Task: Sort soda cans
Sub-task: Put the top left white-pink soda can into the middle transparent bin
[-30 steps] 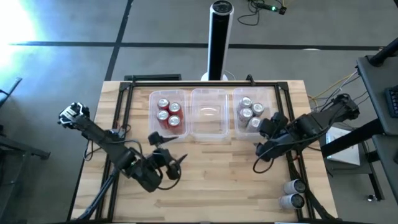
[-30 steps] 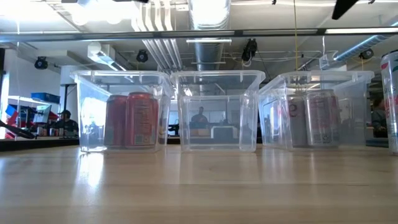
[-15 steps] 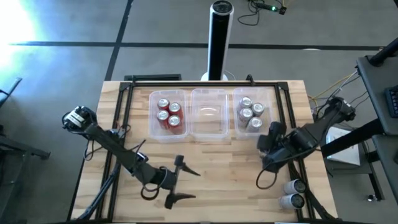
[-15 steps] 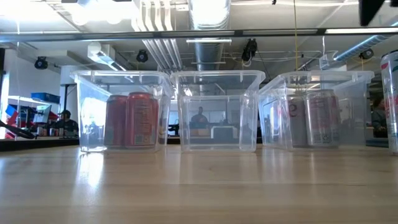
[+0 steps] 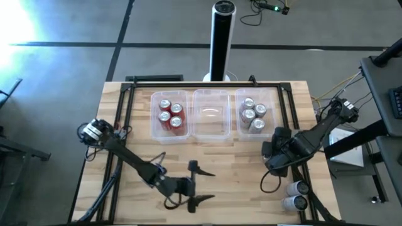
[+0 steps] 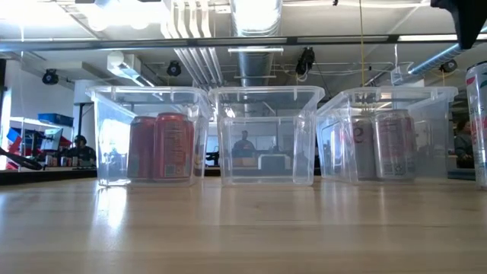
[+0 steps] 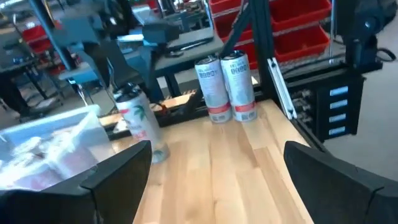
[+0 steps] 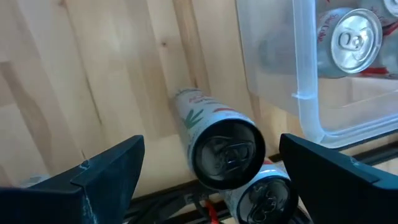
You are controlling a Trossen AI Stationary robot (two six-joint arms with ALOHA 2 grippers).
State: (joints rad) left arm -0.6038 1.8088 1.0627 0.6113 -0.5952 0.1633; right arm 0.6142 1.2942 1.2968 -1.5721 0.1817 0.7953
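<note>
Three clear plastic tubs (image 5: 210, 113) on wooden tabletop (image 5: 232, 176); two white slim upright soda cans (image 5: 295, 194) unsorted.
Left gripper (image 5: 198, 184) and right gripper (image 5: 271, 156): jaws spread wide, nothing held.

Red cans (image 5: 169, 113) – silver cans (image 5: 252, 114) – upright in tubs.
</note>
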